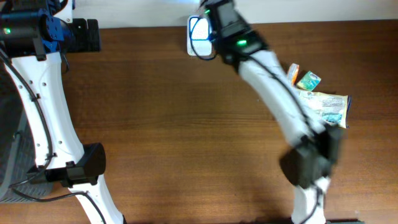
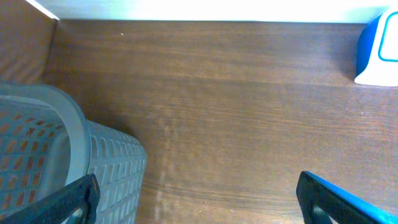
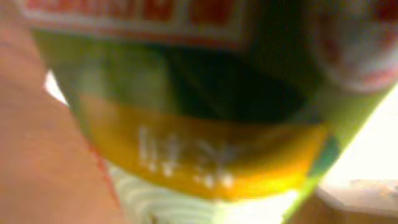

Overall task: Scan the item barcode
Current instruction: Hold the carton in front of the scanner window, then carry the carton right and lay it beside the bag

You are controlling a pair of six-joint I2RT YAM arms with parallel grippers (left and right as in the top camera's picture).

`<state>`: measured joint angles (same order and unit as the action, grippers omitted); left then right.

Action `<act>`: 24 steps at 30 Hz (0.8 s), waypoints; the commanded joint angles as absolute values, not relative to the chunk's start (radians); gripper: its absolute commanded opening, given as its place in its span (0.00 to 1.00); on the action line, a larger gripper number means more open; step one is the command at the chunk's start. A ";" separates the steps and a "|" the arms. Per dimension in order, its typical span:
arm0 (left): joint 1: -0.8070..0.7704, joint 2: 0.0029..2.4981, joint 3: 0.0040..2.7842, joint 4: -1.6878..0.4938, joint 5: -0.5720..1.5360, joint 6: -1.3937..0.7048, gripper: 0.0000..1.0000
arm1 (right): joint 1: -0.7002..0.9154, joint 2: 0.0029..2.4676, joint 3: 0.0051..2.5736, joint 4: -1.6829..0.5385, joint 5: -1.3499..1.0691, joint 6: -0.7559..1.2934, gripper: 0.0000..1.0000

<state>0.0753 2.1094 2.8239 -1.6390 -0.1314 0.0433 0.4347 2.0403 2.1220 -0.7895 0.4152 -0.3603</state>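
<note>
Gripping a blurred green-and-yellow packet (image 3: 199,124) in the clenched right hand (image 1: 210,28) at the white-and-blue scanner (image 1: 195,38); left hand (image 2: 199,202) released wide near 1 grey basket (image 2: 78,127).

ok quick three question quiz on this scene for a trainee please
1. True or false: the left gripper, near the grey basket, is open and empty.
2. Short answer: on which side of the table, the robot's left or right, do the loose packets lie?
3. Multiple choice: the right gripper, shut on a green and yellow packet, hangs over A) the grey basket, B) the white and blue scanner, C) the loose packets.
Key: 1 true; 2 right; 3 B.
</note>
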 commanded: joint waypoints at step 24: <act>0.081 2.098 2.832 -1.641 -0.136 0.038 0.99 | 0.122 2.327 2.136 -1.539 -0.060 0.223 0.18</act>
